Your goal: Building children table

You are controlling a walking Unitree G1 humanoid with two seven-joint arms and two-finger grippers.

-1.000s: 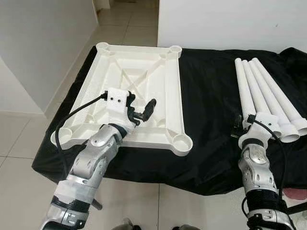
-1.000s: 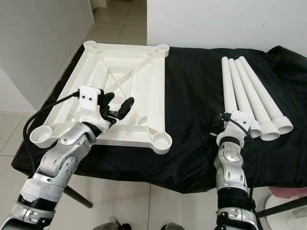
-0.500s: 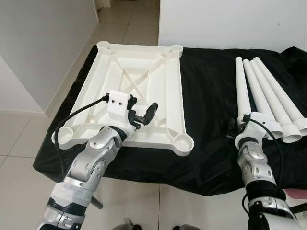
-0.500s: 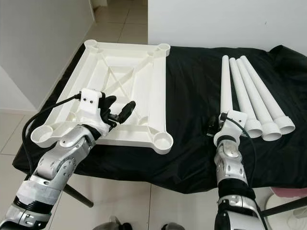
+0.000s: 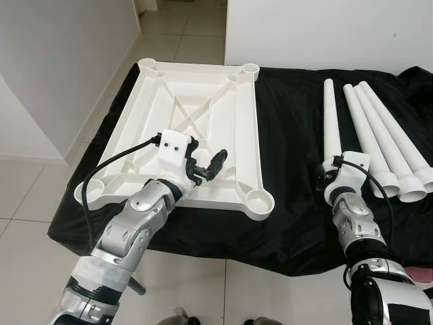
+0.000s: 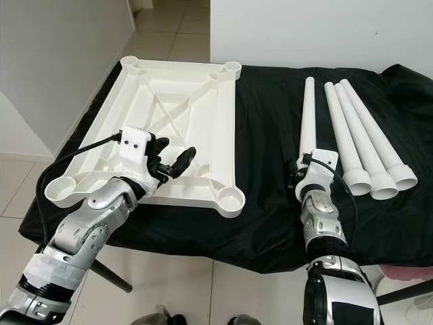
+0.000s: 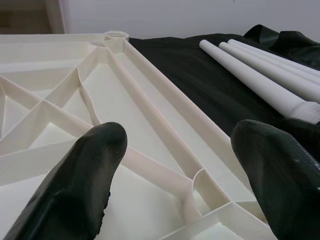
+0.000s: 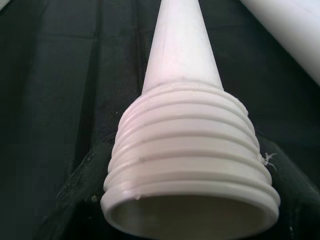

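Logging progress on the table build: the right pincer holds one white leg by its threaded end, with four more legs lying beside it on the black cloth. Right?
Not quite. The right pincer does hold a white leg by its threaded end, but three more legs, not four, lie beside it on the black cloth, as the right eye view shows.

Both arms are silver metal with black bands. Each wrist carries a white block, and a black cable loops from it. The left gripper point(image 5: 206, 162) has rounded black fingers point(image 7: 80, 180).
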